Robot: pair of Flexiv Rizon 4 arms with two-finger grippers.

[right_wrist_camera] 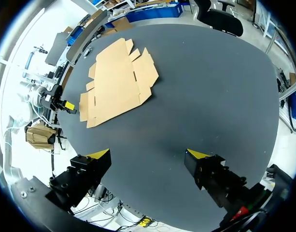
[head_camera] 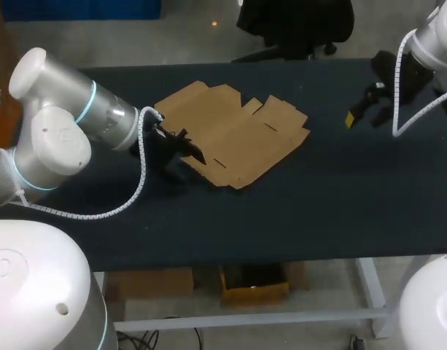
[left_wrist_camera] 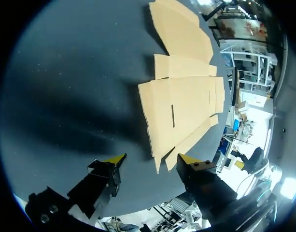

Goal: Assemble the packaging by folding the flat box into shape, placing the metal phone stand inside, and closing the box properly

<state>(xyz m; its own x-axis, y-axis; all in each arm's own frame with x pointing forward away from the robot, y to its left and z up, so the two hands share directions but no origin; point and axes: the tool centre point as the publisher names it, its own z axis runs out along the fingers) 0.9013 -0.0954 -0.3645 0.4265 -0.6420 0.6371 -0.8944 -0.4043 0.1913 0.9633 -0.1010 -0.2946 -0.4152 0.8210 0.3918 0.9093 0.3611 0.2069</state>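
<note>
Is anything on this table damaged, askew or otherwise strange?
The flat brown cardboard box blank lies unfolded and looks undamaged on the dark table. One oddity: no metal phone stand shows clearly in any view, though the task needs one.

Seen from above, the flat cardboard (head_camera: 234, 135) is the table's (head_camera: 318, 197) main obstacle, with bare surface open from its three to seven o'clock, the left gripper (left_wrist_camera: 151, 159) seemingly crowding its nine o'clock edge and the right gripper (right_wrist_camera: 148, 154) well clear at three.
</note>
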